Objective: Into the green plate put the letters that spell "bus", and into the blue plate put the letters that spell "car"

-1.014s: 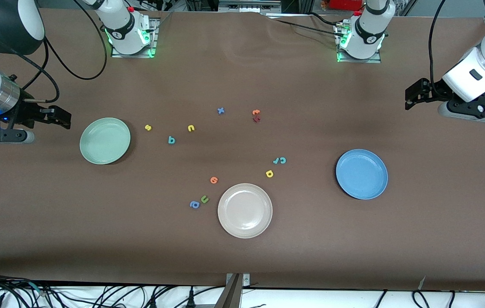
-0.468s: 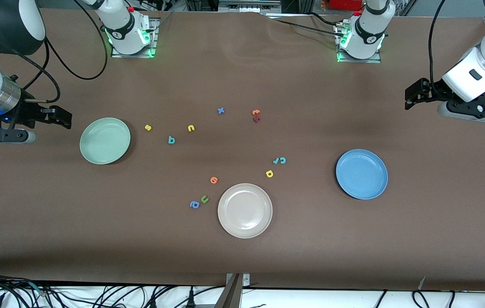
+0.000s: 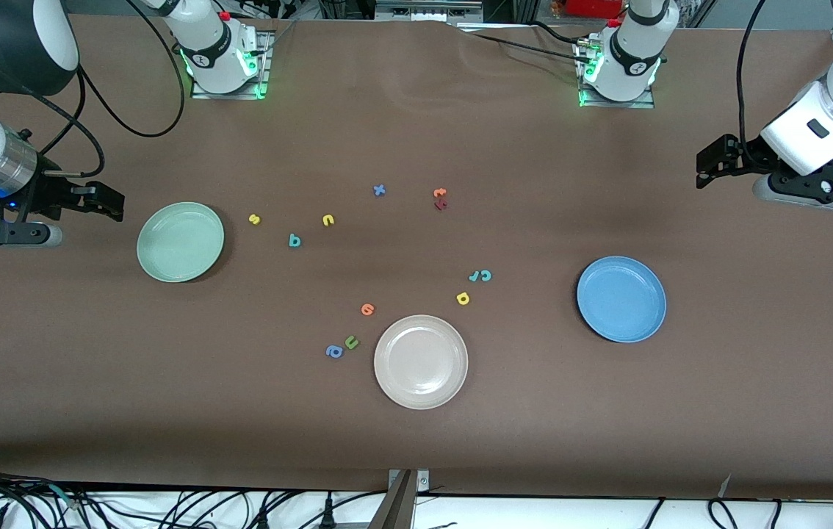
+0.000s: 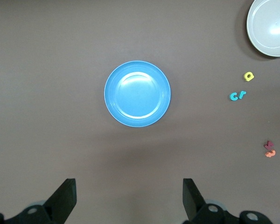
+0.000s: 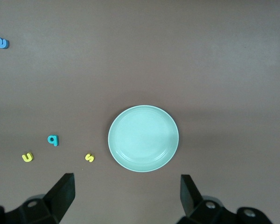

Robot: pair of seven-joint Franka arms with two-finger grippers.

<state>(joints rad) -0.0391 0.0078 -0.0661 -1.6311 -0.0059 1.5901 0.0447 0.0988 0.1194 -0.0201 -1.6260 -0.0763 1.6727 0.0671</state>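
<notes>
Readable only as foam letters on the table: yellow "s", teal "b", yellow "u", teal "c", teal "r", yellow "a", blue "x".

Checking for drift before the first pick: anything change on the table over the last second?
Nothing visibly changed. The right gripper waits open beside the green plate, the left gripper open above the table near the blue plate. All letters lie loose on the table, and neither plate holds any.
</notes>
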